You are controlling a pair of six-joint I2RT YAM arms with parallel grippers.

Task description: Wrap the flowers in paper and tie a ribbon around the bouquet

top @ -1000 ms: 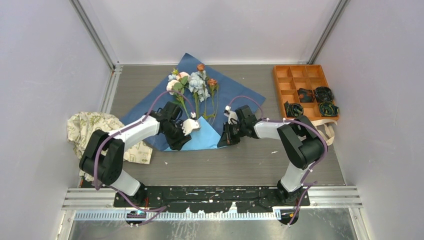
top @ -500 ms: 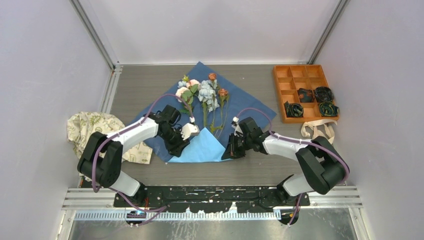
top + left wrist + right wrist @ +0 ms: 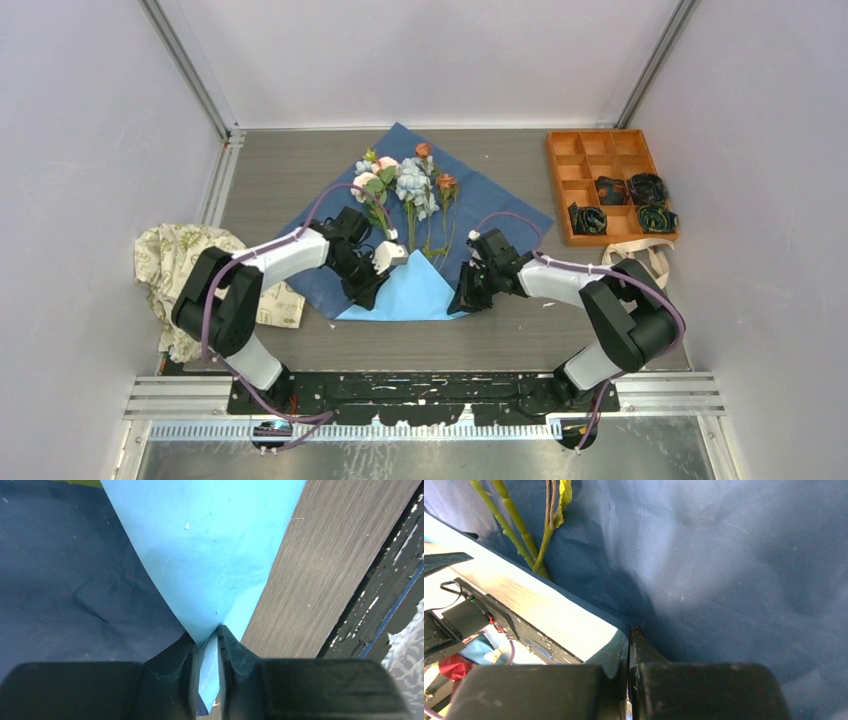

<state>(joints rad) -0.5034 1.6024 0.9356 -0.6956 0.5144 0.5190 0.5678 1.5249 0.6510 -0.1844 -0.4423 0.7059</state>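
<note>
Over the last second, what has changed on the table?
The paper, flowers lying on it, slid right and toward the arms, with the right gripper pinching its edge. The left gripper closed on the folded-over light blue corner. The orange tray and cream cloth stayed put.

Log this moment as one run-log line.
left gripper: shut on paper | right gripper: shut on paper | flowers: lying on paper, unwrapped

The grey bench carries the paper, an orange divided tray, a cream printed cloth and the ribbon.
</note>
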